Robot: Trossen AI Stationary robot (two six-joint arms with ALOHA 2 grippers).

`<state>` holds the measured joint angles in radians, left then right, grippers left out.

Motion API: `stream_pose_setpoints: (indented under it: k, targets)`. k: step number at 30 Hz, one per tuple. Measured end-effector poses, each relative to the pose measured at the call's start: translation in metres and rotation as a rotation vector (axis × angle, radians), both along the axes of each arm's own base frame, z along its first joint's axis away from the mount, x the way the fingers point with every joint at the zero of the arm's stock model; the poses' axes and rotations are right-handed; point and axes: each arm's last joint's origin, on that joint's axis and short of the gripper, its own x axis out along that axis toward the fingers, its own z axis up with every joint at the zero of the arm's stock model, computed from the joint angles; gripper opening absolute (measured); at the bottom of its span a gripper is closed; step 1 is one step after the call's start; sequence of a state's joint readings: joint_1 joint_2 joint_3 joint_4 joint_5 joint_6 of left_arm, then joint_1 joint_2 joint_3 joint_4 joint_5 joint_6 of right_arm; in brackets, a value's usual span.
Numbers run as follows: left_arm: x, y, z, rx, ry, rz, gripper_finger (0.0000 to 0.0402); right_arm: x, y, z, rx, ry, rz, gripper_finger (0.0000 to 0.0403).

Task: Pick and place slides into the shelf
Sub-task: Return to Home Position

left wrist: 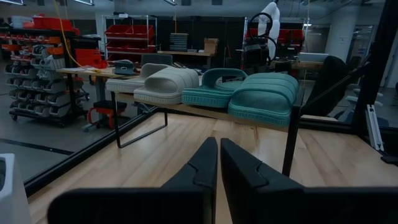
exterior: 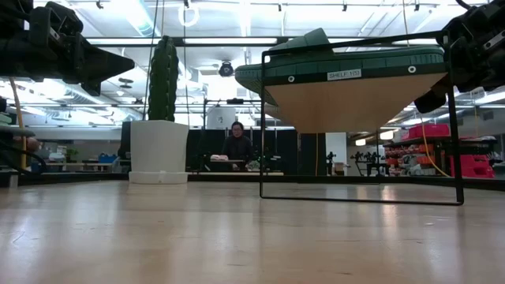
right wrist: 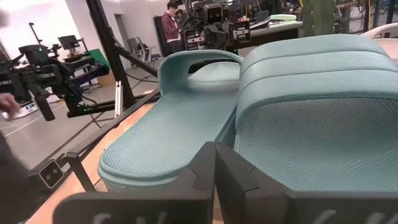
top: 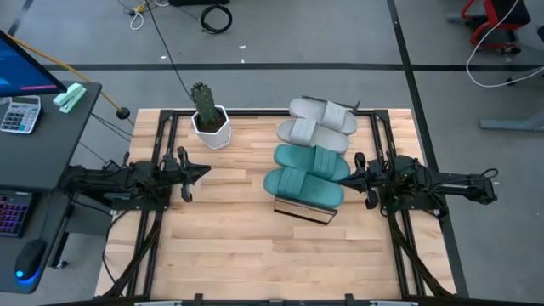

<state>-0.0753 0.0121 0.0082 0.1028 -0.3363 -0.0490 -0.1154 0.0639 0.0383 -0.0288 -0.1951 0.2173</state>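
**A:** What is the work surface?

**B:** A slatted wooden table point(top: 238, 242) in a wide workshop. A person point(exterior: 237, 146) shows far off behind it.

**A:** Where is the left gripper, and is it holding anything?

**B:** The left gripper point(top: 205, 172) hangs above the table near its own side. Its two fingers point(left wrist: 199, 165) are pressed together on nothing. A cactus point(top: 202, 102) in a white pot point(top: 212, 132) stands ahead of it and off to one side. The shelf point(top: 303, 210) lies straight ahead of it, well apart across bare planks.

**A:** And the right gripper?

**B:** The right gripper point(top: 343, 179) is also clenched and empty, above the table. It points at the shelf, which is just in front of its fingertips. I cannot tell whether it touches.

**A:** Where are the slides?

**B:** All four lie side by side on the shelf's plank top. The two teal slides point(top: 310, 170) are the ones nearest the right gripper, and in its wrist view they sit right ahead of its tips. The two grey slides point(top: 319, 123) lie beyond them, toward the far end of the shelf. From the left gripper the row is seen broadside, grey to one side and teal to the other.
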Motion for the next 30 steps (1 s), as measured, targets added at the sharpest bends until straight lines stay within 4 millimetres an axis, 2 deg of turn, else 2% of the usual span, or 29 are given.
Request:
stream_pose_setpoints:
  k: [11,23,30]
  targets:
    - [0.0,0.0,0.0,0.0,0.0,0.001,0.0037,0.0,0.0,0.0,0.0,0.0,0.0,0.0014]
    - [0.0,0.0,0.0,0.0,0.0,0.001,0.0021,0.0,0.0,0.0,0.0,0.0,0.0,0.0015]
    - [0.0,0.0,-0.0001,0.0,0.001,0.0,0.0029,0.0,0.0,0.0,0.0,0.0,-0.001,0.0016]
